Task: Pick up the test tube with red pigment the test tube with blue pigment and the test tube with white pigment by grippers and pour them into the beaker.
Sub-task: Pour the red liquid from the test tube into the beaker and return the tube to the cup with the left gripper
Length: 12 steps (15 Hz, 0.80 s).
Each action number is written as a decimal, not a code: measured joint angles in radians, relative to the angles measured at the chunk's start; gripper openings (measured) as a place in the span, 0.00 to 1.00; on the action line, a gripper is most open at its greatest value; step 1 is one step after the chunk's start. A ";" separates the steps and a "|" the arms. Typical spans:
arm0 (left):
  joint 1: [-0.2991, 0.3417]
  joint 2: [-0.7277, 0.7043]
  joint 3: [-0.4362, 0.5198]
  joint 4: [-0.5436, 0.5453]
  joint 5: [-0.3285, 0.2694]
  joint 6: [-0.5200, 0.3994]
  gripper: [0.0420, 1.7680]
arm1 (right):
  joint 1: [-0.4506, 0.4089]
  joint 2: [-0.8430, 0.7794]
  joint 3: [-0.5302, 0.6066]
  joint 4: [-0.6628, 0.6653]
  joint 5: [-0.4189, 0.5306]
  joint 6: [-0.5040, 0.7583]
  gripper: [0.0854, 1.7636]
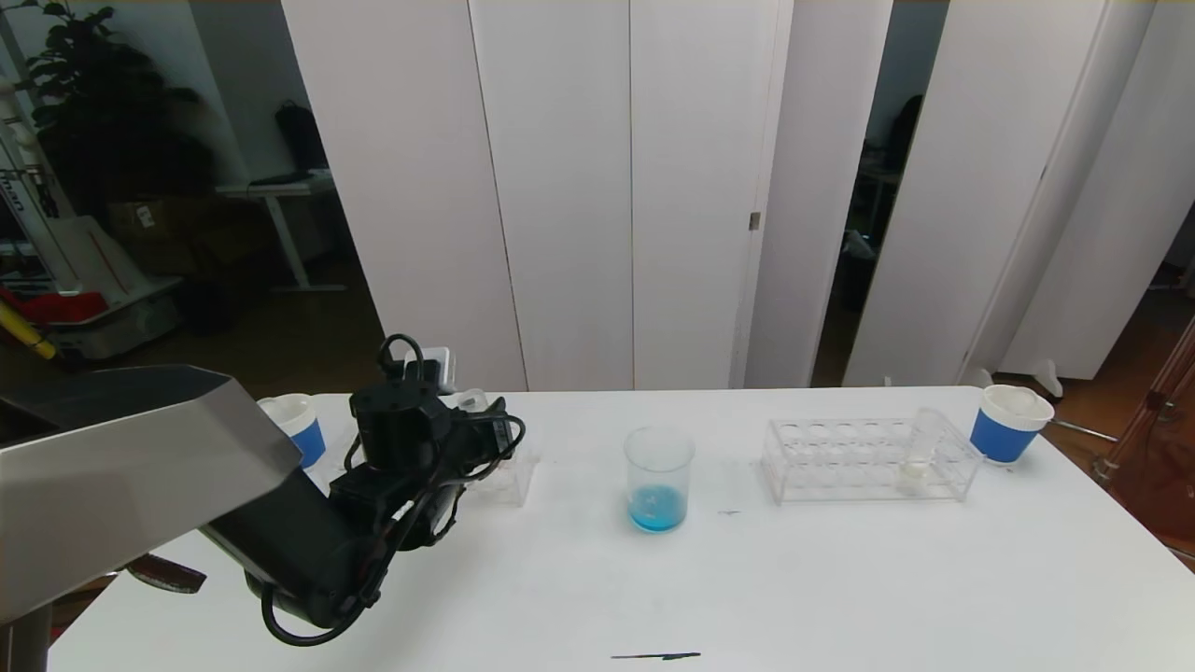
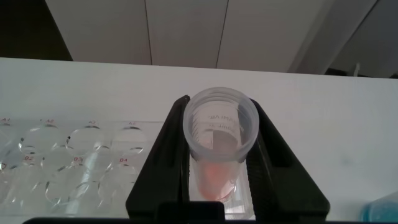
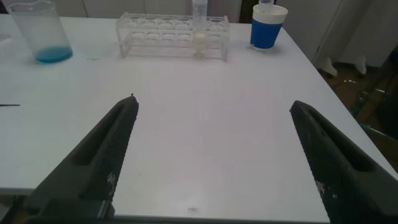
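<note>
Matte black left tool (image 2: pixel 221 168) clenches a clear ribbed red-pigment tube (image 2: pixel 219 134); right tool (image 3: pixel 214 155) released over smooth white table (image 3: pixel 211 112).

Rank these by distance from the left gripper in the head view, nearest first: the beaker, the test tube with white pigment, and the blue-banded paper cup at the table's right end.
1. The beaker, mid-table, just right of the left gripper.
2. The test tube with white pigment, standing in the right-hand rack.
3. The blue-banded paper cup, far right, beyond the rack.
</note>
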State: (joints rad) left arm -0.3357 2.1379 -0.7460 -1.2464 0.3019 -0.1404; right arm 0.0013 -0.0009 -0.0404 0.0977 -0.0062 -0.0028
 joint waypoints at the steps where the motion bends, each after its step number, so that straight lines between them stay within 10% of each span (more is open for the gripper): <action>1: -0.003 -0.014 0.000 0.000 0.000 0.014 0.32 | 0.000 0.000 0.000 0.000 0.000 0.000 0.99; 9: -0.044 -0.141 -0.026 0.022 -0.022 0.162 0.32 | 0.000 0.000 0.000 0.000 0.000 0.000 0.99; 12: -0.090 -0.177 -0.054 0.055 -0.116 0.201 0.32 | 0.000 0.000 0.000 0.000 0.000 0.000 0.99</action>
State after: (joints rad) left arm -0.4255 1.9613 -0.8000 -1.1915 0.1862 0.0611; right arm 0.0013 -0.0013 -0.0402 0.0974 -0.0062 -0.0028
